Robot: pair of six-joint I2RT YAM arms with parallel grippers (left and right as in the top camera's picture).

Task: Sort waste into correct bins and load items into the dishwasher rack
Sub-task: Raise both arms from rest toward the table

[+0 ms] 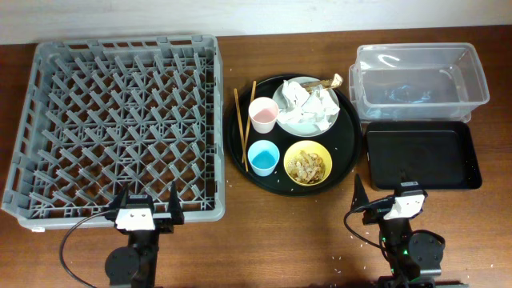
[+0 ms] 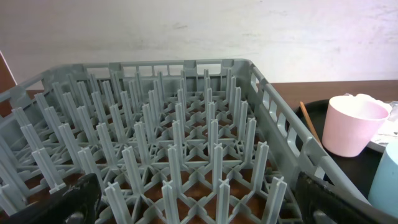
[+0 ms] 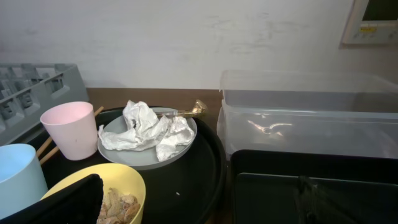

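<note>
The grey dishwasher rack (image 1: 128, 42) fills the left of the table. On a round black tray (image 1: 346, 144) stand a pale plate (image 1: 288, 120) with crumpled napkins (image 1: 310, 101) and a gold wrapper (image 1: 333, 82), a pink cup (image 1: 263, 114), a blue cup (image 1: 263, 158), a yellow bowl (image 1: 308, 149) of food scraps (image 3: 118, 205) and two chopsticks (image 1: 239, 128). My left gripper (image 1: 148, 198) hangs open at the rack's near edge (image 2: 186, 143). Open too, the right gripper (image 1: 390, 192) sits before the bowl (image 3: 127, 177) and the shallow black tray (image 1: 422, 154). Neither holds anything.
A clear plastic tub (image 1: 420, 80) stands at the back right, directly behind the shallow black tray (image 3: 311, 180). Small crumbs dot the wooden table near the round tray's front edge. Both arm bases sit at the table's near edge.
</note>
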